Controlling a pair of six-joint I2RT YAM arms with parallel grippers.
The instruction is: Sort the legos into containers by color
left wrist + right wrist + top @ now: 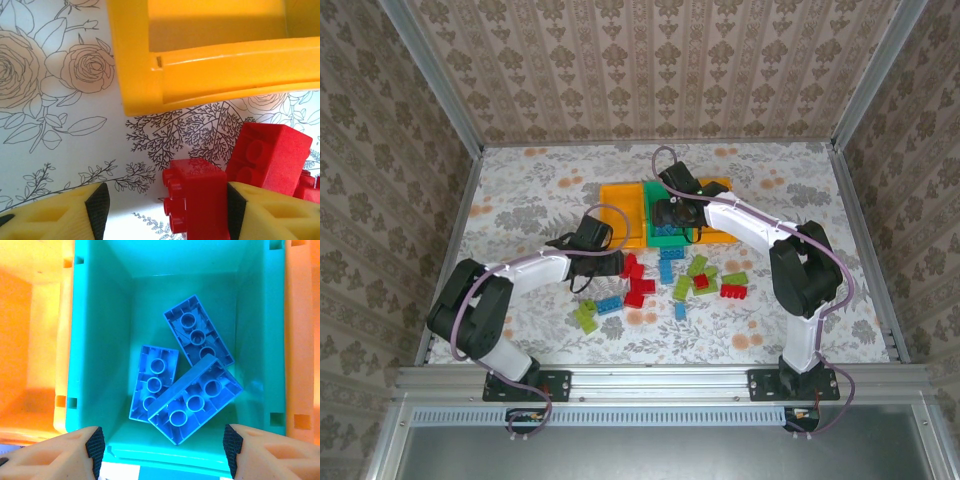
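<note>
**Top external: both arms in among the bricks, three blues in the green bin**

Top external first: the floral desk [540, 200] carries the containers [620, 212] in a row at the far middle, orange-yellow, green, orange-yellow. The loose legos [665, 268] lie scattered just in front of them. Reds [636, 282], blues and lime greens [695, 272] are all mixed in one patch between the two arms.

The left arm [535, 268] reaches in low from the left, with the left jaws at the left edge of the red cluster. On the left wrist view the left jaws stand spread, not pinching. A red brick [197, 200] sits on its side between them. It is up against the picture-right pad [236, 210], with bare desk showing between it and the other pad [98, 207]. A second red brick [270, 155] lies tilted just beside the first, a little further back. The corner of an orange-yellow bin [200, 60] stands close beyond them.

The right arm [790, 260] arcs across to the green middle bin [653, 195]. The right wrist view looks straight down into it. The right jaws are spread wide with nothing between them, hanging over the near rim. Down in that green bin [100, 315] lie three blue bricks, all hollow side up. Two are flat on the floor [200, 335] [154, 382]. The third [195, 400] is tilted and props itself across the other two. The orange walls of the neighbouring bins flank the green one on the left [30, 340] and on the right [302, 340].
</note>
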